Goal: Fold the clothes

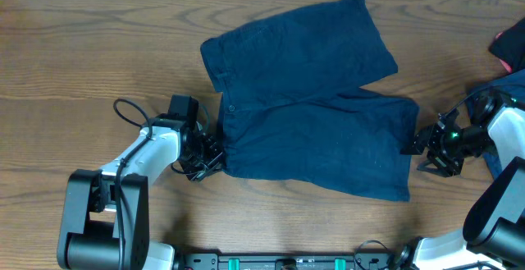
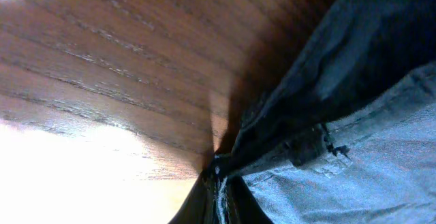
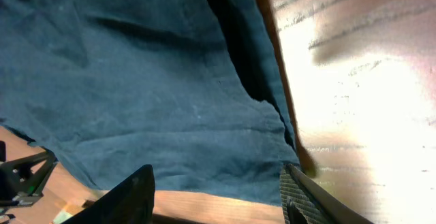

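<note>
On table (image 1: 74,48), spread navy shorts (image 1: 320,130)

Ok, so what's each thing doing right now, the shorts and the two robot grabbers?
shorts, spread out flat on the table, legs fanned apart, not folded yet.
left gripper, jaws shut on the shorts' waistband edge.
right gripper, jaws open, at the hem of one leg.
</note>
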